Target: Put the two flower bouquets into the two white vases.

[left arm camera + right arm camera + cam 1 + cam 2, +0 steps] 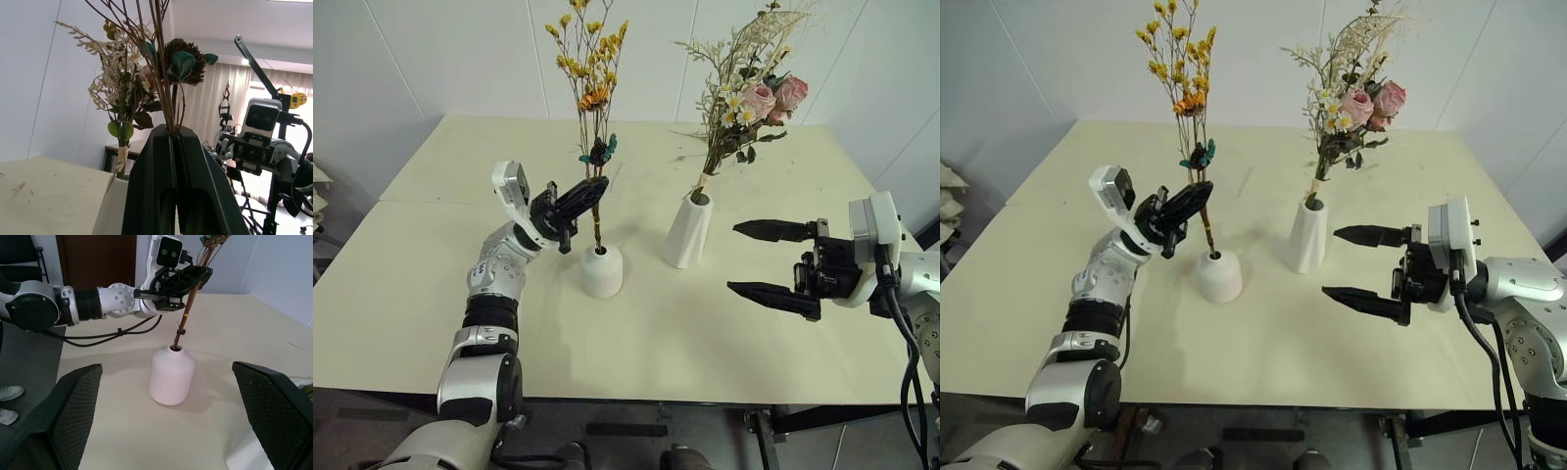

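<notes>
The larger bunch [744, 93] already stands in the tall cone vase [688, 231], right of centre; the small yellow-orange bunch [591, 69] stands near-upright, stem tips in the short dome vase [603, 270] directly below the left gripper [579, 201], clamped on its stems; the right gripper [759, 259] waits agape, farther right.

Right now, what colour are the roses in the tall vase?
Pink roses, clearest in the left eye view.

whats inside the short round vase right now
The stem ends of the yellow-orange bunch enter the short round vase through its small top hole, with the left gripper shut on the stems above. How deep they reach is hidden by the vase wall.
</notes>
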You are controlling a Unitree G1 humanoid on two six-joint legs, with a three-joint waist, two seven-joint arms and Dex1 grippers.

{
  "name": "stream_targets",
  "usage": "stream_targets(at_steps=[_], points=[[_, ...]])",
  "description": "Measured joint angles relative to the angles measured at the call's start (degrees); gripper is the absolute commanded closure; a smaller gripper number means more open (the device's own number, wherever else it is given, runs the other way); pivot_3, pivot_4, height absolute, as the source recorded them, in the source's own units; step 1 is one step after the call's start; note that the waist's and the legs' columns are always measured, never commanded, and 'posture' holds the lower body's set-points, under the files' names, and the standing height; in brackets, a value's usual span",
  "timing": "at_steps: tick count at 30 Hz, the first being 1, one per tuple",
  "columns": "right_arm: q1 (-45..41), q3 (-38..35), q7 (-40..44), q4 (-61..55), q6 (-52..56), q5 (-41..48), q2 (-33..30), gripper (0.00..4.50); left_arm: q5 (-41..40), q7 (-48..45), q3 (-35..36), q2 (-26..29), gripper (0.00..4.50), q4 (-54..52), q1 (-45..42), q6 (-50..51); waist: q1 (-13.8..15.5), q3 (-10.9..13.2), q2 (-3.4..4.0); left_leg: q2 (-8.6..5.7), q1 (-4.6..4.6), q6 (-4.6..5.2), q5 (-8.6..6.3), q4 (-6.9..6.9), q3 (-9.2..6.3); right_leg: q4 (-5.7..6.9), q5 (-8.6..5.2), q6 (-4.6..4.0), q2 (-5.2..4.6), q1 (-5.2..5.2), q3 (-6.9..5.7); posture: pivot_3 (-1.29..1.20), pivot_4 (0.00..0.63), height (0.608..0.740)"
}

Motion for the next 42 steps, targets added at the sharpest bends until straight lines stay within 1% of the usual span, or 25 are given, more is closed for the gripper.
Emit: stream_targets(at_steps=[8, 16, 33, 37, 42], points=[[-1.95, -0.75, 1.3, 0.85, 0.67, 1.56, -0.19, 0.0, 1.5, -0.7, -0.14, -0.57, 4.49, 3.05, -0.22, -2.01, 0.0, 0.0, 0.0, 0.0, 0.0, 0.01, 0.0, 0.0, 0.0, 0.01, 0.0, 0.0, 0.0, 0.0, 0.0, 0.0, 0.15, 0.74], [-5.97, -1.47, 2.97, 3.33, 2.01, 3.53, -1.03, 0.0, 3.09, -1.56, -0.48, -0.85, 4.49, 5.39, -1.79, -3.73, 0.0, 0.0, 0.0, 0.0, 0.0, 0.02, -0.01, 0.01, 0.0, 0.01, 0.0, 0.0, 0.0, 0.0, 0.0, 0.0, 0.15, 0.74], [-6.24, -1.47, 4.39, 4.38, 2.29, 2.59, -1.31, 0.0, 4.25, -2.6, -1.08, -1.31, 4.49, 5.08, -0.99, -4.12, 0.01, 0.0, 0.0, 0.0, -0.01, 0.03, -0.02, 0.01, 0.0, 0.01, 0.0, 0.0, 0.0, -0.01, 0.0, 0.0, 0.15, 0.74], [-6.24, -1.47, 4.4, 4.39, 2.28, 2.3, -1.31, 0.0, 4.45, -2.27, -1.07, -1.29, 3.58, 5.06, -0.74, -4.21, -0.03, 0.0, 0.0, 0.0, 0.0, 0.03, -0.02, 0.02, 0.0, 0.04, 0.0, 0.0, 0.0, -0.01, 0.0, 0.0, 0.15, 0.74], [-6.24, -1.47, 4.41, 4.53, 2.26, 2.02, -1.31, 0.0, 4.85, -1.89, -1.07, -1.24, 1.97, 5.07, 0.24, -4.21, 0.01, 0.0, 0.0, 0.0, -0.01, 0.03, -0.02, 0.02, 0.0, 0.03, 0.0, 0.0, 0.0, -0.02, 0.0, 0.0, 0.15, 0.74]])
